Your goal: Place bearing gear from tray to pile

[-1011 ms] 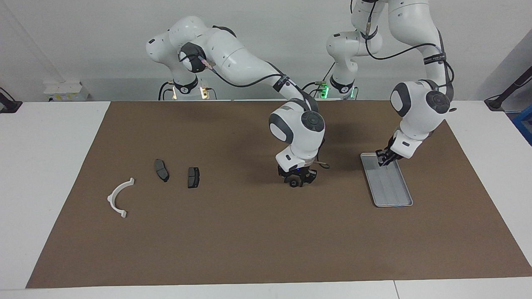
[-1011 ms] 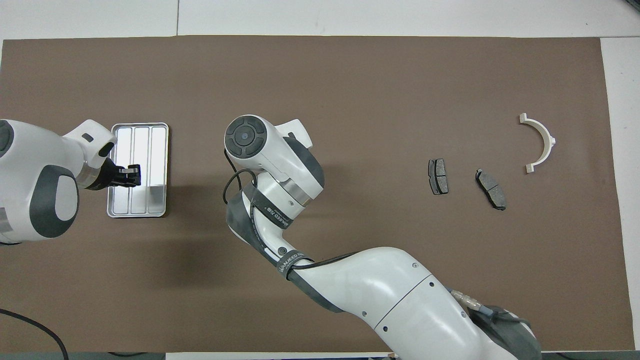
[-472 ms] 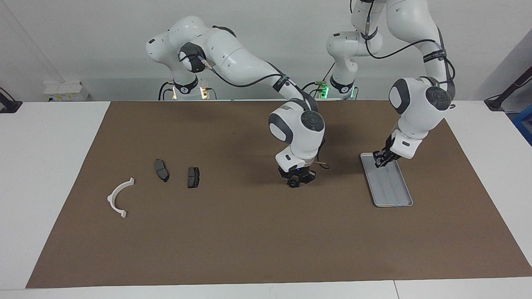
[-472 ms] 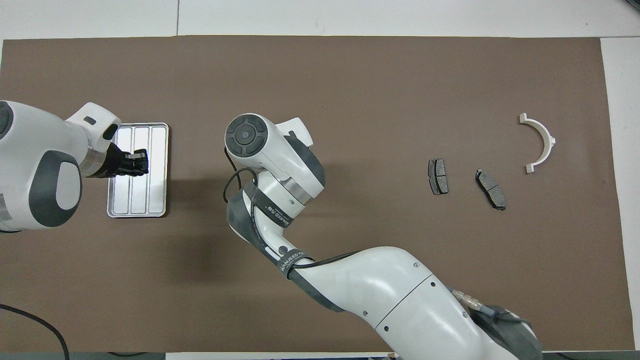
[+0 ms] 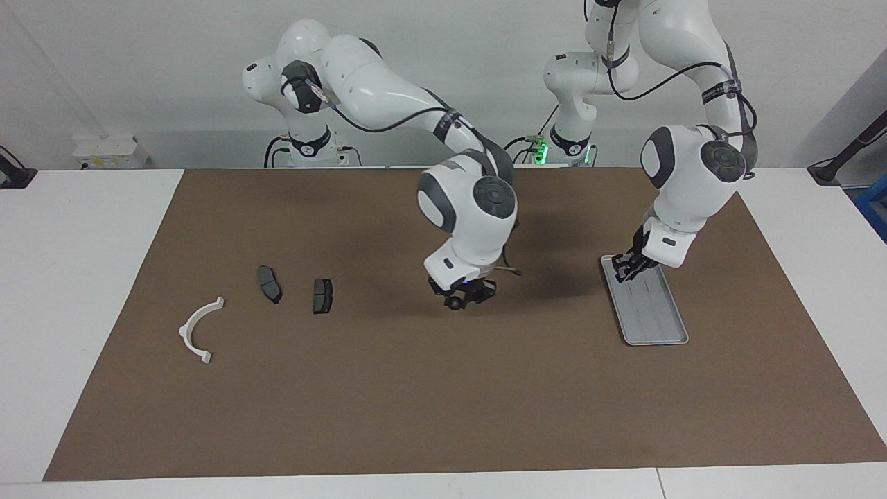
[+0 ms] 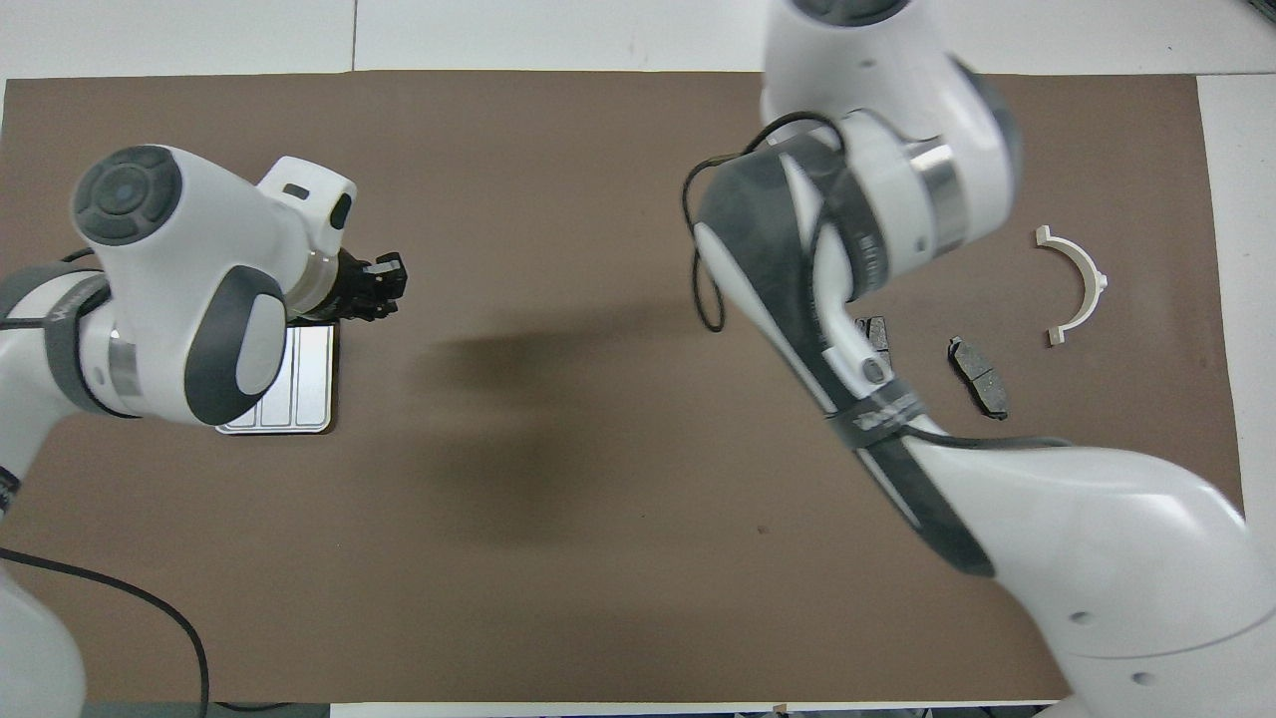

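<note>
My right gripper [image 5: 462,299] is shut on the small dark round bearing gear [image 5: 454,303] and holds it high above the mat's middle, between the tray and the pile. In the overhead view the right arm hides this gripper. The silver tray [image 5: 650,315] lies toward the left arm's end and looks empty; my left arm partly covers it in the overhead view [image 6: 299,394]. My left gripper [image 5: 624,267] holds a small dark part just past the tray's edge; it also shows in the overhead view [image 6: 387,287]. The pile is a white half-ring bracket [image 5: 197,331] and two brake pads [image 5: 269,284] [image 5: 322,296].
A brown mat [image 5: 416,402] covers most of the white table. In the overhead view the bracket [image 6: 1082,284] and one pad [image 6: 977,376] show whole. The right arm partly covers the other pad [image 6: 877,334].
My right gripper has carried the gear toward the pile and lifted it high. My left gripper has risen and moved toward the mat's middle, just past the tray's edge.
</note>
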